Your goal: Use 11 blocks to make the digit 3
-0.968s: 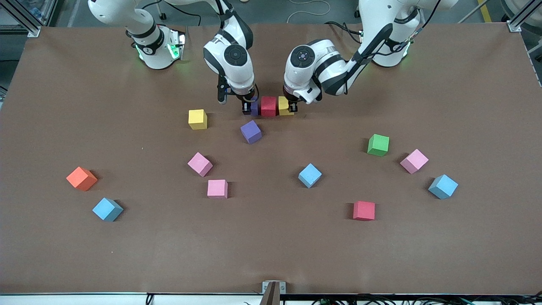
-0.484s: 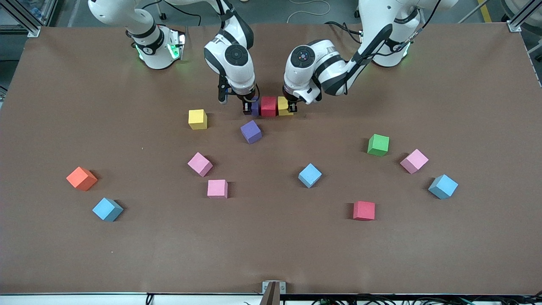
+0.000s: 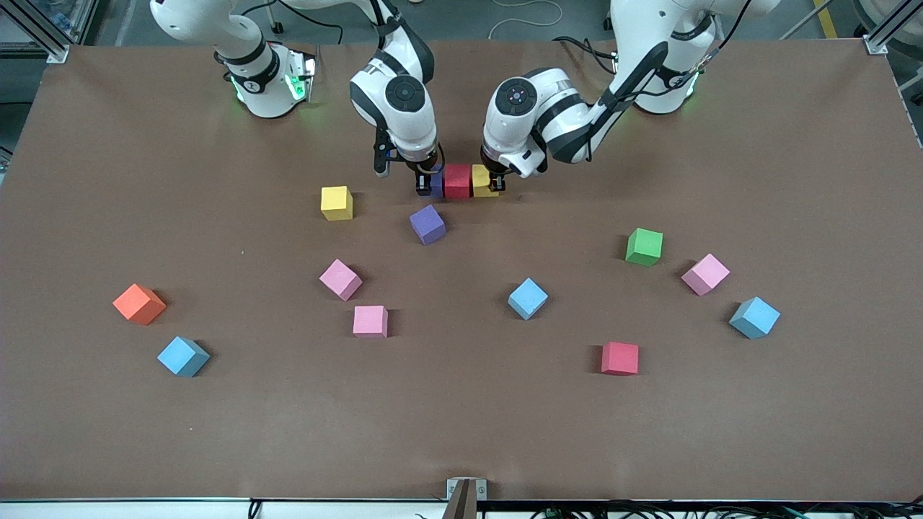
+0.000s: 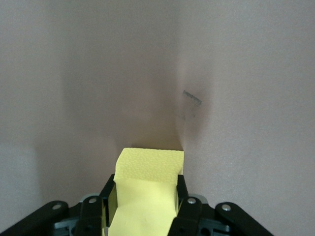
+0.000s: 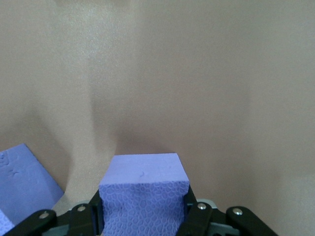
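1. Front view: my left gripper (image 3: pixel 489 185) clamps a yellow cube (image 3: pixel 482 180), my right gripper (image 3: pixel 427 185) a purple cube (image 3: pixel 435 183), flanking the red cube (image 3: pixel 457 180).
2. I'd seat both flush before letting go.

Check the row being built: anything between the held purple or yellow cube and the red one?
Nothing visible. The right gripper holds a purple cube and the left gripper a yellow cube, each against one side of the red cube. The loose purple cube sits nearer the camera, apart.
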